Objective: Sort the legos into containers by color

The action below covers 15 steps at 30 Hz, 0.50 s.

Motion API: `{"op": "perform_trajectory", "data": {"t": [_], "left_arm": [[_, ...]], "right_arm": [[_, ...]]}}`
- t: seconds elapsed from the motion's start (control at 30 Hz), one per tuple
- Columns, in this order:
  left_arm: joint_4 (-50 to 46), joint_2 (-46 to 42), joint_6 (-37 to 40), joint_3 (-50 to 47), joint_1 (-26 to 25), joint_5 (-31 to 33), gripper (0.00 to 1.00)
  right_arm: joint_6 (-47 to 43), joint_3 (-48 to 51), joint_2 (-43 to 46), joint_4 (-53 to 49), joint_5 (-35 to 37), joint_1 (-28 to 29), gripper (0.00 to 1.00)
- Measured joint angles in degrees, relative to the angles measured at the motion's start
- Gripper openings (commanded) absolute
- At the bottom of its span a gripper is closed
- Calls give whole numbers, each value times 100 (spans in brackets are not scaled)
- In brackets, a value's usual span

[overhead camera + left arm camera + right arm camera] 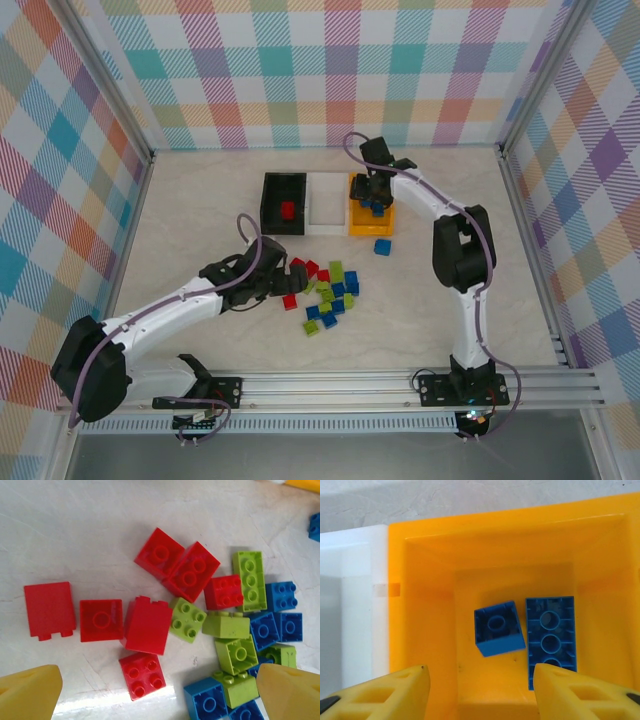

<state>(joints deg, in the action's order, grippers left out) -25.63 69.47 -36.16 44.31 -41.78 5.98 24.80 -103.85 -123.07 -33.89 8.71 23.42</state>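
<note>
Top view: released left gripper (278, 284) low over the table (190, 200), brick pile (325, 290) right in front of it and spilling off to its right. Released right gripper (372, 196) hanging above the orange bin (386, 226). White bin (327, 229) touching that bin on the gripper's left, black bin (270, 205) next along, one red brick (288, 210) inside. Lone blue brick (382, 246) on the table just behind the right gripper, outside the orange bin.

Left wrist view: pile detail too small to read from above. Left gripper (157, 680) wide open, yellow fingers (30, 692) clear of every brick, nothing held. Red bricks (145, 625) bunched between and ahead of the fingers. Green bricks (186, 620) and blue bricks (277, 611) ahead of the right finger, packed close.

Right wrist view: inside of the orange bin (430, 580), mostly blocked by the gripper from above. Right gripper (480, 672) spread open, empty, straight over a square blue brick (498, 628), tilted, and a long blue brick (551, 630), hollow side up, beside it toward the right finger. White bin (350, 605) flush against the orange bin on the left.
</note>
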Motion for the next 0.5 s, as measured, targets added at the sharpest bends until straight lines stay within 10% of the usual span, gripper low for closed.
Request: {"op": "perform_trajectory", "data": {"t": [0.5], "left_arm": [[-599,562,278,136,-1392,-240,86]], "right_arm": [[225,3421,3104,1008,-267,136,57]]}}
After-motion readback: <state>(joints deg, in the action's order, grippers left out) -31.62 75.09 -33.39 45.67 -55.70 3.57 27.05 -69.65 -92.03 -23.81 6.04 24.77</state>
